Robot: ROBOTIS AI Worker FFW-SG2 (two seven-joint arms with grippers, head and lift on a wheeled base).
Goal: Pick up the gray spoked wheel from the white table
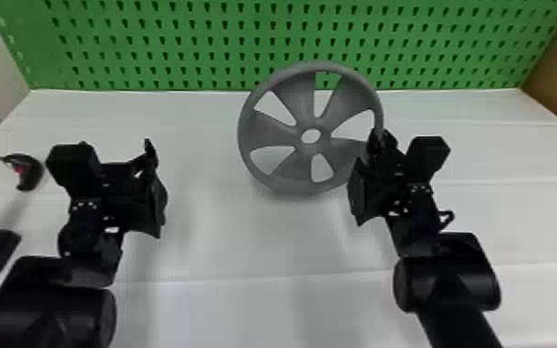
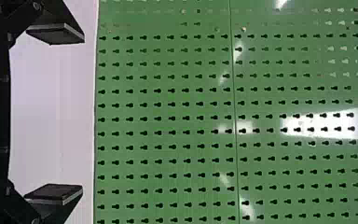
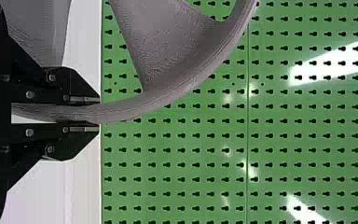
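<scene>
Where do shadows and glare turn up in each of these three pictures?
Head view: soft, faint shadows on the white table, one hugging the lower edge of the gray wheel; left wrist view: a broad white patch of glare on the green board, plus smaller spots; right wrist view: slanting white streaks of glare on that board.

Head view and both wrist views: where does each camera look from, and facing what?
Head view: from the head, forward and down at the gray spoked wheel; left arm and right arm show.
Left wrist view: from that wrist, toward the green pegboard; open left gripper shows.
Right wrist view: from that wrist, toward the pegboard; right gripper shows, shut on the wheel.
All share the pegboard; head and right wrist views, the wheel.
</scene>
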